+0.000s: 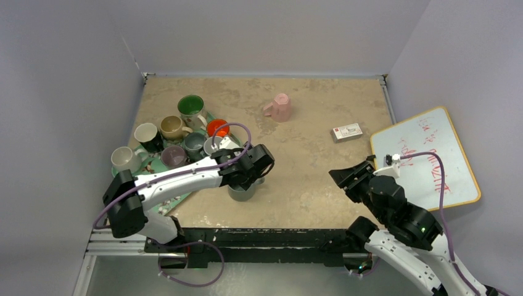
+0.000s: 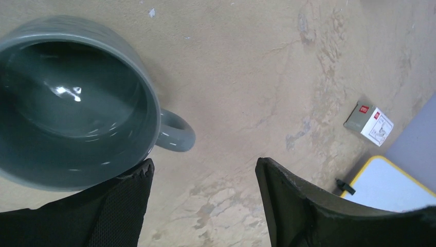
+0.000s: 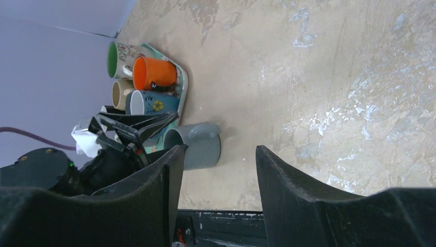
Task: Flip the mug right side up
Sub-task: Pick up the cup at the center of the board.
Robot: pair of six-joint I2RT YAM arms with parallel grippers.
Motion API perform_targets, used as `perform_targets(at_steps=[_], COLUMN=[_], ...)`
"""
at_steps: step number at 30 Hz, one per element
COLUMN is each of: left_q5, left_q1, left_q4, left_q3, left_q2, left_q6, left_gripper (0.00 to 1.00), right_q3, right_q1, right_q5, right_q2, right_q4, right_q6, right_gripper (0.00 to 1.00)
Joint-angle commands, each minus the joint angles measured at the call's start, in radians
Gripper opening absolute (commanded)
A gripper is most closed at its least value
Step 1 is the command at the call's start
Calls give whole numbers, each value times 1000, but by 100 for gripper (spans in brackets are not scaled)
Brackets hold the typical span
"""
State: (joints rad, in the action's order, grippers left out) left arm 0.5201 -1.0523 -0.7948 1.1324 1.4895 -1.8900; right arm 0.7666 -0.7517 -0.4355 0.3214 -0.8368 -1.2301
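From above, the grey glazed ceramic mug (image 1: 242, 191) stands near the front edge of the beige stone-pattern table (image 1: 308, 166). It is just beside the green tray full of other mugs (image 1: 155, 163). The left gripper (image 1: 247, 176) hangs over it and hides most of it. I think the danger is a sideways swing: the arm could push the mug toward the near edge or into the tray. The table is bare to the right and toward the pink mug (image 1: 279, 107), far away.

In the left wrist view the grey mug shows its mouth upward, so it looks right side up. The fingers are wide apart with only bare table between them. One black finger (image 2: 128, 206) is at the mug's wall, maybe touching; I cannot tell. A careless lift could catch the rim or the handle (image 2: 175, 131) and tip the mug.

In the right wrist view the right gripper (image 3: 220, 150) is also apart and holds nothing. It is well apart from the mug, so it is little risk.
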Motion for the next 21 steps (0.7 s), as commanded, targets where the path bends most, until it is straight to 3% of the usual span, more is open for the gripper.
perform_targets(at_steps=[1, 21], left_q5=[38, 44], left_q1=[-3, -3], left_q4=[51, -245], left_q3=[-4, 15], left_q2=[46, 166], left_q6=[-156, -442], left_gripper=[71, 59], right_q3=[2, -33], right_q1=[2, 2], right_q5=[-33, -51], right_q2=[0, -5], right_q4=[-30, -16], right_q6=[-3, 7], right_gripper=[56, 54])
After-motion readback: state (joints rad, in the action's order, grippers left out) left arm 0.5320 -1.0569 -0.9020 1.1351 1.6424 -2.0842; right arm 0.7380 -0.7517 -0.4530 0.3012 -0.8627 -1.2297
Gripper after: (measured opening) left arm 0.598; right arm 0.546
